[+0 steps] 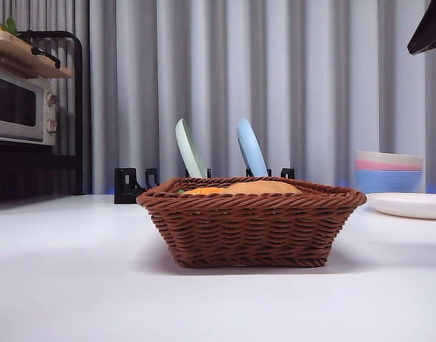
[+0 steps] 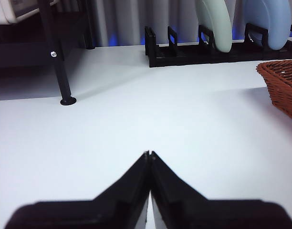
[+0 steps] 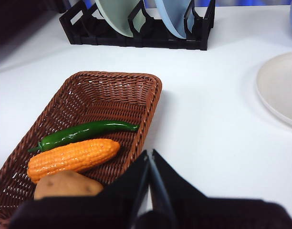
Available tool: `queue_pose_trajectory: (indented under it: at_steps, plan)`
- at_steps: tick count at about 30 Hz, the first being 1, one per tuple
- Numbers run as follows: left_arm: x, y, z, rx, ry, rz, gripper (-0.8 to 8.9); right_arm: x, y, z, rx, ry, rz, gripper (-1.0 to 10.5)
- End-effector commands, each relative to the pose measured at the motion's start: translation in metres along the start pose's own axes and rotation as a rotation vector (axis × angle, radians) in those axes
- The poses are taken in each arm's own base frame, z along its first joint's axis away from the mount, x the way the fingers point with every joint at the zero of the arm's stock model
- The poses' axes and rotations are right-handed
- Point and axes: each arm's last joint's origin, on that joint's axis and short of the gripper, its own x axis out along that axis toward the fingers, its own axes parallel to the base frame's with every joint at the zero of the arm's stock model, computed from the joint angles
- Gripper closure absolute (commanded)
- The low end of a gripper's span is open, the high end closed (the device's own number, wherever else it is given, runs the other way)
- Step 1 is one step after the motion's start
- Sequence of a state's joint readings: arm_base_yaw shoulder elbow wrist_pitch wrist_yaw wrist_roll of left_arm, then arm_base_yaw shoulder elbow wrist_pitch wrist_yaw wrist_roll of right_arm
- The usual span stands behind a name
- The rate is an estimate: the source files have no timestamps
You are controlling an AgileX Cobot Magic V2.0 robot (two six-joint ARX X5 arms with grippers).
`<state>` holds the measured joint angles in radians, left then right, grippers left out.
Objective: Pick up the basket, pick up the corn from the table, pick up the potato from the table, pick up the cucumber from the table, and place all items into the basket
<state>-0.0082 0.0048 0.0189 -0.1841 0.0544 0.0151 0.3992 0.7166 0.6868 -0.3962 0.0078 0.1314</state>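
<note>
- The basket [image 1: 251,228] stands on the white table [image 1: 75,285] in front of the dish rack [image 3: 136,28], and all three vegetables lie inside it.
- In the right wrist view the cucumber [image 3: 84,133] lies slantwise across the basket floor, the corn [image 3: 72,157] just beside it, and the potato [image 3: 67,185] next to the corn, at the end of the basket nearest the camera.
- The right gripper [image 3: 150,157] hangs high up, off to the right of the basket, with its jaws pressed together and nothing between them.
- The left gripper [image 2: 149,155] is low over bare table, well apart from the basket, jaws likewise closed and empty.
- By my reading the loading is done; little remains.
- Risk: the right gripper sits well clear of the rim, but a careless low sweep could clip the wicker and drag or tip the light basket.
- From the front only the tops of the corn and potato show above the rim; whether the potato leans on the wall I cannot say.
- A white plate [image 3: 282,86] lies off to one side, and a wide swing could brush it.
</note>
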Motion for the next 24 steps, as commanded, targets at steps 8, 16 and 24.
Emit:
queue_pose_trajectory:
  at_steps: [8,16,24]
  plan:
    - [0.001,0.000,-0.005,-0.006,0.014,0.004,8.16,-0.027,-0.010,-0.007,-0.084,-0.083,-0.070,9.5]
    - [0.001,0.000,-0.005,-0.006,0.014,0.004,8.16,-0.035,-0.033,-0.062,-0.064,-0.333,-0.151,9.5]
    - [0.001,0.000,-0.005,-0.006,0.014,0.004,8.16,-0.012,-0.047,-0.124,-0.049,-0.332,-0.170,9.5]
